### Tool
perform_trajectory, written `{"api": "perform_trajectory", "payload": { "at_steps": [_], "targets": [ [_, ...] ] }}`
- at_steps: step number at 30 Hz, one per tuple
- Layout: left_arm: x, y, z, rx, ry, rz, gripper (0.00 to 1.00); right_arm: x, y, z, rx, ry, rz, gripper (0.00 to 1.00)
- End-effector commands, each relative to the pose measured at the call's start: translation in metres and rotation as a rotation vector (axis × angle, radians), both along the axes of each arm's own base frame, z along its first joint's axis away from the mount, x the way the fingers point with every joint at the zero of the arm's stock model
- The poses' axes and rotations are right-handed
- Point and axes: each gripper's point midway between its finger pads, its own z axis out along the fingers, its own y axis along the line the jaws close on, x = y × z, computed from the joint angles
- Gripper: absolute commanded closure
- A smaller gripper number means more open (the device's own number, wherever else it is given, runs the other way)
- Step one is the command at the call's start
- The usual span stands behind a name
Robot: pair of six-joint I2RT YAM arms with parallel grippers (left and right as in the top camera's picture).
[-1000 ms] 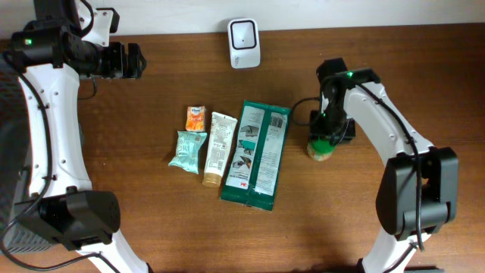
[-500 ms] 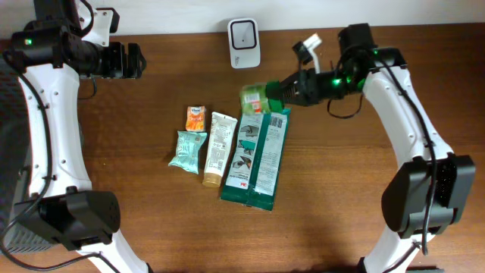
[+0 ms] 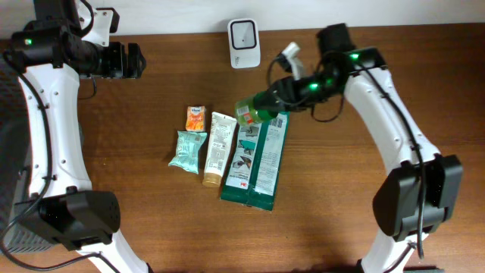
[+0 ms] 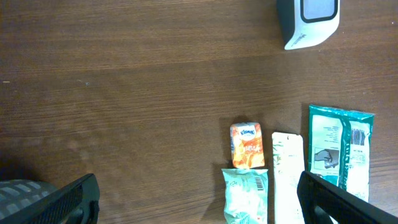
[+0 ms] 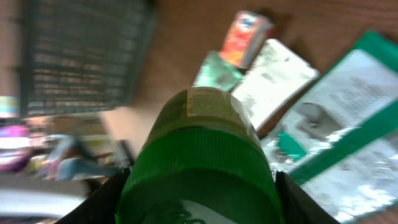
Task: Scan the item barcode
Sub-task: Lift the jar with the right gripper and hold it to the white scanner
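**Wood table: jar held in the air, short of the scanner**

Brown wood tabletop [image 3: 136, 189] seen from overhead, w/ two white robot arms.

Right gripper [image 3: 267, 103] is clamped on the green lid of a small jar [image 3: 248, 114]. It holds the jar sideways in the air above the top end of a flat green pack [image 3: 258, 155]. The white scanner [image 3: 244, 42] sits near the table's back edge, apart from the jar. Left gripper [image 3: 135, 61] hangs well off to the left, jaws wide apart, holding nothing.

What we think could go wrong:
- The grip is on the lid only, so the jar body hangs free. It may slip or twist out and drop onto the pack.
- We can't see a barcode on the jar. If the code faces away from the scanner window, we expect no read.
- The jar is low and close to the row of goods, so a swing toward the scanner could knock them.

Count: 1 scanner, 1 jar, 1 flat green pack, 1 cream tube [image 3: 218, 148], 1 teal pouch [image 3: 187, 150], 1 small orange packet [image 3: 196, 118]. That is 5 goods in all, 4 lying on the table and 1 held.
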Motion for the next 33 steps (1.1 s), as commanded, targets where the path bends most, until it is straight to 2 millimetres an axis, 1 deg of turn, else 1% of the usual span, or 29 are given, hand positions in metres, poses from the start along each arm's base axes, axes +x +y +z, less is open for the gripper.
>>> {"api": "perform_trajectory", "payload": {
  "at_steps": [1, 2, 3, 4, 5, 7, 8, 10, 11, 12, 13, 14, 16, 18, 21, 25, 27, 33],
  "targets": [
    [0.000, 0.000, 0.005, -0.001, -0.017, -0.012, 0.01, 0.035, -0.014, 0.031, -0.208, -0.184, -0.121, 0.51],
    [0.000, 0.000, 0.005, -0.001, -0.017, -0.012, 0.01, 0.048, -0.017, 0.054, -0.248, -0.276, -0.154, 0.51],
    [0.000, 0.000, 0.005, -0.001, -0.017, -0.012, 0.01, 0.064, -0.024, 0.080, -0.308, -0.397, -0.206, 0.52],
    [0.000, 0.000, 0.005, -0.001, -0.017, -0.012, 0.01, 0.075, -0.029, 0.094, -0.356, -0.479, -0.240, 0.52],
    [0.000, 0.000, 0.005, -0.001, -0.017, -0.012, 0.01, 0.090, -0.036, 0.113, -0.427, -0.590, -0.294, 0.52],
    [0.000, 0.000, 0.005, -0.001, -0.017, -0.012, 0.01, 0.119, -0.040, 0.134, -0.566, -0.801, -0.364, 0.52],
    [0.000, 0.000, 0.005, -0.001, -0.017, -0.012, 0.01, 0.144, -0.031, 0.134, -0.655, -0.928, -0.370, 0.53],
    [0.000, 0.000, 0.005, -0.001, -0.017, -0.012, 0.01, 0.161, -0.025, 0.126, -0.711, -0.991, -0.362, 0.53],
    [0.000, 0.000, 0.005, -0.001, -0.017, -0.012, 0.01, 0.177, -0.021, 0.117, -0.756, -1.043, -0.347, 0.58],
    [0.000, 0.000, 0.005, -0.001, -0.017, -0.012, 0.01, 0.194, -0.014, 0.102, -0.799, -1.102, -0.292, 0.58],
    [0.000, 0.000, 0.005, -0.001, -0.017, -0.012, 0.01, 0.202, -0.011, 0.094, -0.820, -1.130, -0.264, 0.57],
    [0.000, 0.000, 0.005, -0.001, -0.017, -0.012, 0.01, 0.215, -0.005, 0.079, -0.854, -1.176, -0.216, 0.57],
    [0.000, 0.000, 0.005, -0.001, -0.017, -0.012, 0.01, 0.238, 0.004, 0.056, -0.913, -1.272, -0.139, 0.57],
    [0.000, 0.000, 0.005, -0.001, -0.017, -0.012, 0.01, 0.255, 0.011, 0.035, -0.992, -1.372, -0.037, 0.57],
    [0.000, 0.000, 0.005, -0.001, -0.017, -0.013, 0.01, 0.267, 0.017, 0.022, -1.060, -1.459, 0.043, 0.57],
    [0.000, 0.000, 0.005, -0.001, -0.017, -0.013, 0.01, 0.270, 0.020, 0.006, -1.067, -1.464, 0.094, 0.56],
    [0.000, 0.000, 0.005, -0.001, -0.017, -0.013, 0.01, 0.270, 0.021, 0.003, -1.076, -1.468, 0.115, 0.56],
    [0.000, 0.000, 0.005, -0.001, -0.017, -0.013, 0.01, 0.269, 0.022, 0.001, -1.076, -1.463, 0.122, 0.56]
  ]
}}
